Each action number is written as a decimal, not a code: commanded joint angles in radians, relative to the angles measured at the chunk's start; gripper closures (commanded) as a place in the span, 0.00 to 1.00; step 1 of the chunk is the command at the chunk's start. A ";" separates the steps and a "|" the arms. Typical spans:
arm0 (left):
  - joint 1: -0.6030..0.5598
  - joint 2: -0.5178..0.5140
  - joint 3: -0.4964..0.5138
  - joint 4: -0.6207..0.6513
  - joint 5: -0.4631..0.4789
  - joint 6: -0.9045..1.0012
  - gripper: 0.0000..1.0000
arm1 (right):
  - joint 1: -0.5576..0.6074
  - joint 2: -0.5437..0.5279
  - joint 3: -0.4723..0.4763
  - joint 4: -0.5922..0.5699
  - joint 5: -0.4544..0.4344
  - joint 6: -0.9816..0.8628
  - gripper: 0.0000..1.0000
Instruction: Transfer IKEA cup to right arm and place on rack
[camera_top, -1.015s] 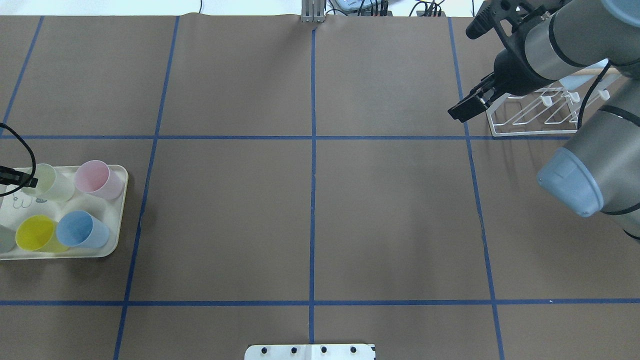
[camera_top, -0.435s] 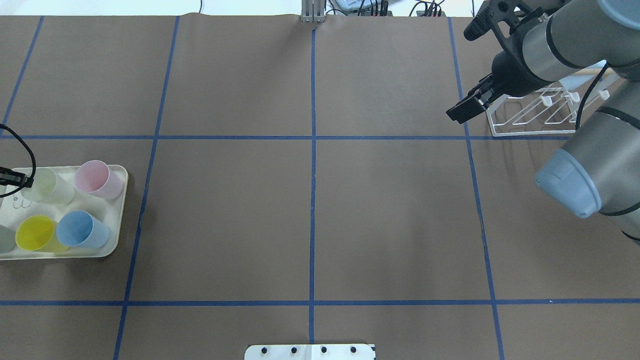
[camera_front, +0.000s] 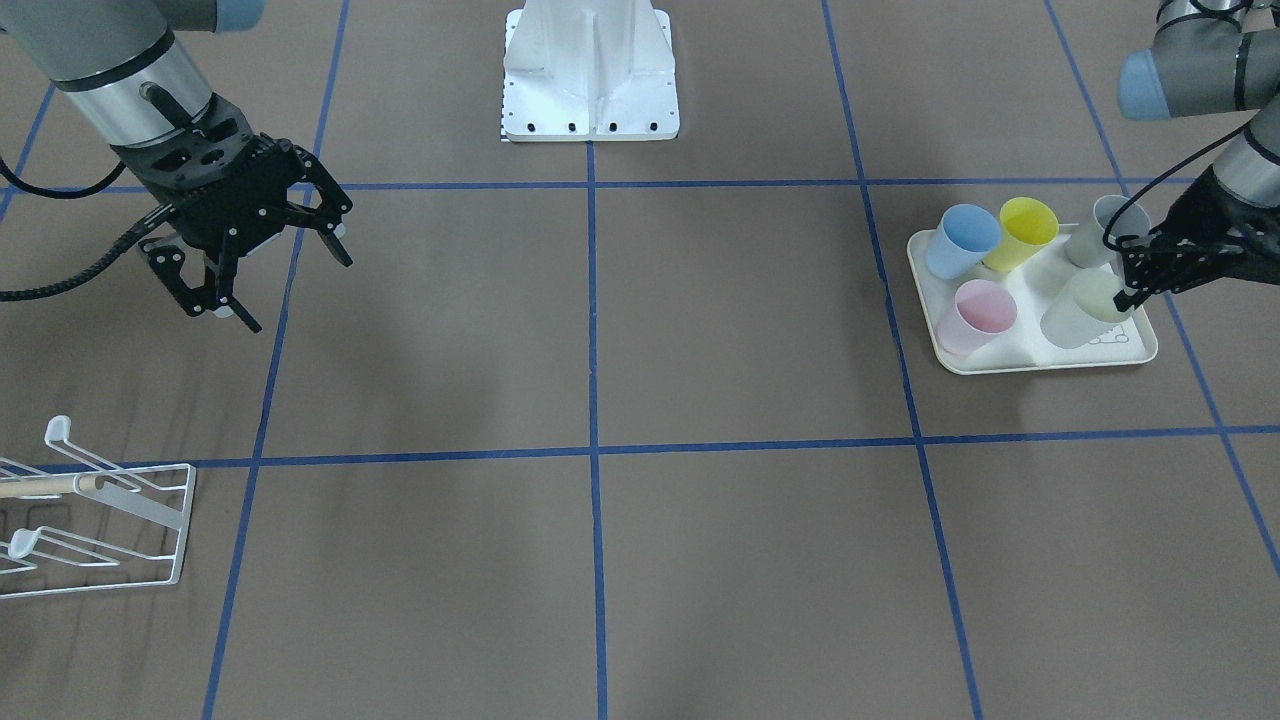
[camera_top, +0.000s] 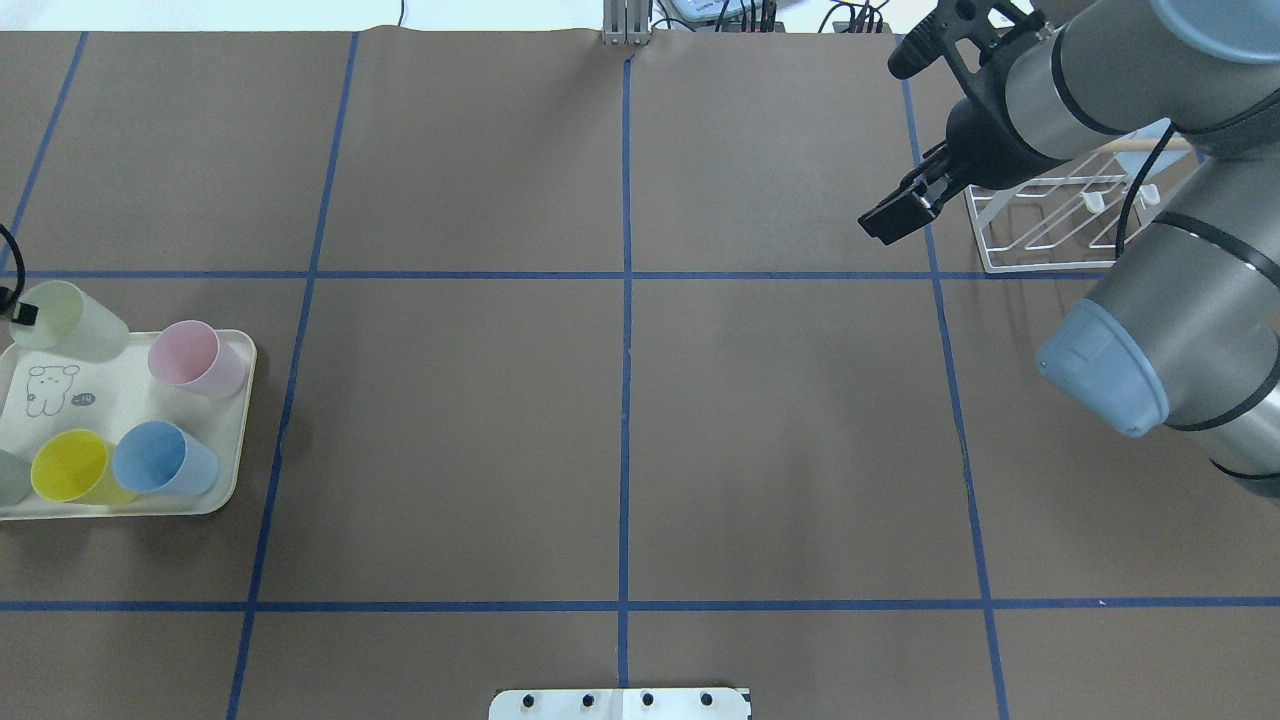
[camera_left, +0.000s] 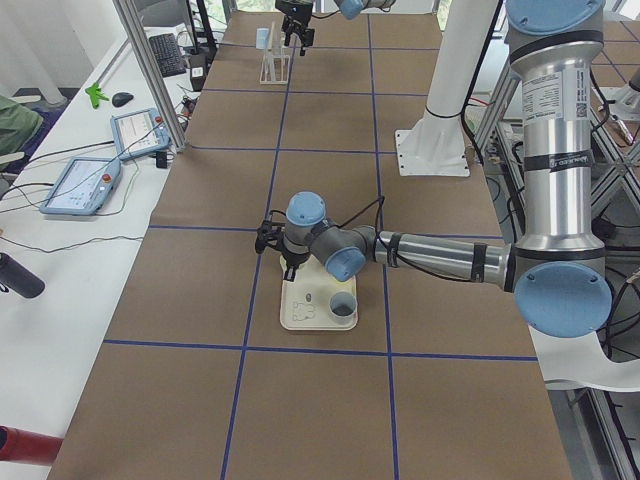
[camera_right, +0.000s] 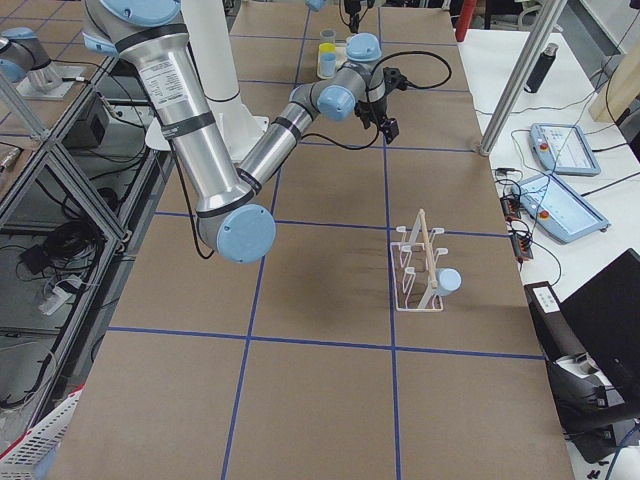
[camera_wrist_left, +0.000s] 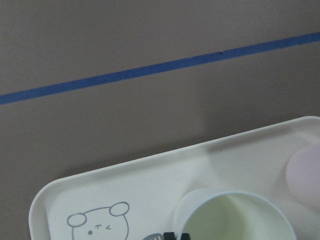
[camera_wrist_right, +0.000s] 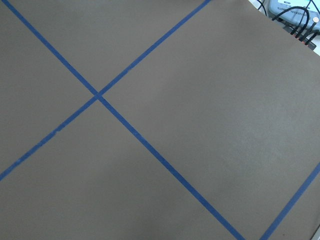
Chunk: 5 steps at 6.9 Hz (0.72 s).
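**Ana:** Where is the green cup (camera_front: 1075, 315)?

**Ben:** The left gripper (camera_front: 1122, 295) pinches its rim. The cup hangs tilted over the cream tray (camera_front: 1050, 357), beside the bear drawing (camera_top: 45, 390).

**Ana:** What else is on the tray?

**Ben:** A pink cup (camera_front: 982, 312), a blue cup (camera_front: 960, 240), a yellow cup (camera_front: 1025, 232) and a grey cup (camera_front: 1095, 230).

**Ana:** And farther back?

**Ben:** The right gripper (camera_front: 297, 293) floats over the brown table (camera_front: 600, 560), with nothing in it and its fingers wide apart. The white wire rack (camera_front: 187, 510) stands near it.

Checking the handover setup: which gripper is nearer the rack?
Right. The right gripper hangs open over the rack's end of the table; the left gripper is at the far end, over the tray, holding the green cup.
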 joint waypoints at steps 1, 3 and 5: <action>-0.144 -0.072 -0.015 0.028 -0.195 -0.050 1.00 | -0.049 0.015 -0.055 0.203 -0.047 0.002 0.01; -0.144 -0.166 -0.061 0.015 -0.274 -0.335 1.00 | -0.110 0.003 -0.125 0.453 -0.146 0.006 0.01; -0.144 -0.224 -0.091 -0.017 -0.395 -0.541 1.00 | -0.149 0.044 -0.145 0.496 -0.180 0.019 0.01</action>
